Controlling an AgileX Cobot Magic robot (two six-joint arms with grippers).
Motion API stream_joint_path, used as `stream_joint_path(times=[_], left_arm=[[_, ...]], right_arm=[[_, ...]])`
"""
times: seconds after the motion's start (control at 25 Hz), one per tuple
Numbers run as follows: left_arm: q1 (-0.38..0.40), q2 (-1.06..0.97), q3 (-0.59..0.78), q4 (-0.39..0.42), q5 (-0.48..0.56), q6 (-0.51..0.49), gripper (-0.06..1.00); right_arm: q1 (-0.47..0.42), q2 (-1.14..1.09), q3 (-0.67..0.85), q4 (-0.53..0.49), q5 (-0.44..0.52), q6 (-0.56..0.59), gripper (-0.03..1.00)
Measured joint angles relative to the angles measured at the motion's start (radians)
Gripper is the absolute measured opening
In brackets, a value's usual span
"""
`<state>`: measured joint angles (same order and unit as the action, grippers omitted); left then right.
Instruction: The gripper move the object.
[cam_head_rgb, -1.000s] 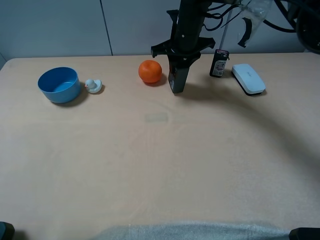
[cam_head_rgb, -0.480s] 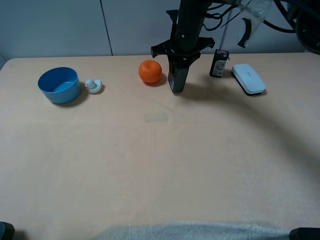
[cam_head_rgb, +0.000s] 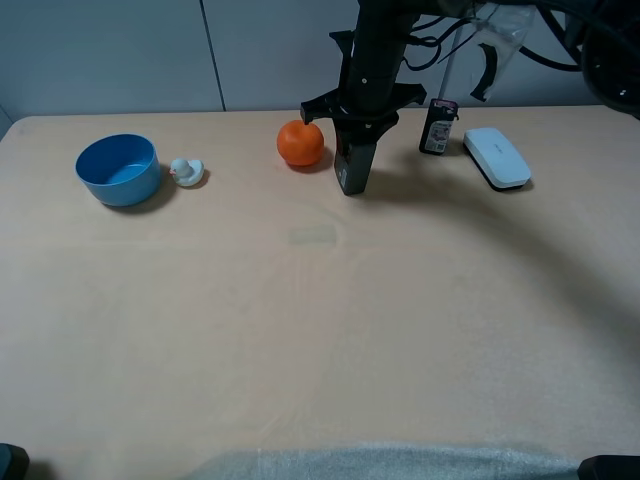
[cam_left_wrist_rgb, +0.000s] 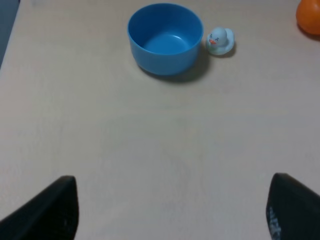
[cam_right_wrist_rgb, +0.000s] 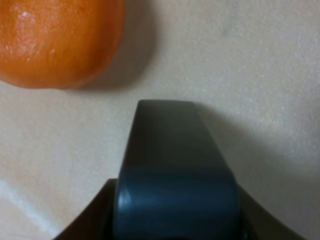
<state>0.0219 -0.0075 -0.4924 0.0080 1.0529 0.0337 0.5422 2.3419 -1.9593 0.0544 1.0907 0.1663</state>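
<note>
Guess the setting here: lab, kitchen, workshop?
Probably a robot lab bench: a plain beige tabletop against grey wall panels, with unrelated props like a round blue plastic bowl, a small white toy duck and an orange ball.

Exterior high: above the beige table's near edge, facing the far wall.
Left wrist: angled down toward the round blue plastic bowl.
Right wrist: close over the dark green-black rectangular bottle.
Shared: round orange ball, all three.

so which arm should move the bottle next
right: the right gripper has its jaws around the bottle beside the orange ball; the left gripper is open, facing the blue bowl, far from the bottle
</note>
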Motion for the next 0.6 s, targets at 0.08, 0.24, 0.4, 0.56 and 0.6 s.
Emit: stream_joint_path(times=[0.08,0.24,0.4,0.56,0.6], left_arm=[[0.0,0.0,0.0,0.0,0.0,0.0,0.82],[0.0,0.0,0.0,0.0,0.0,0.0,0.82],[0.0,0.0,0.0,0.0,0.0,0.0,0.82],[0.0,0.0,0.0,0.0,0.0,0.0,0.82],[0.0,0.0,0.0,0.0,0.0,0.0,0.82]], right_arm=[[0.0,0.0,0.0,0.0,0.0,-0.002,0.29],[0.0,0.0,0.0,0.001,0.0,-0.011,0.3],[0.0,0.0,0.0,0.001,-0.01,-0.016,0.43],[0.0,-0.001,-0.001,0.001,-0.017,-0.017,0.55],[0.0,-0.001,-0.001,0.001,-0.017,-0.017,0.57]])
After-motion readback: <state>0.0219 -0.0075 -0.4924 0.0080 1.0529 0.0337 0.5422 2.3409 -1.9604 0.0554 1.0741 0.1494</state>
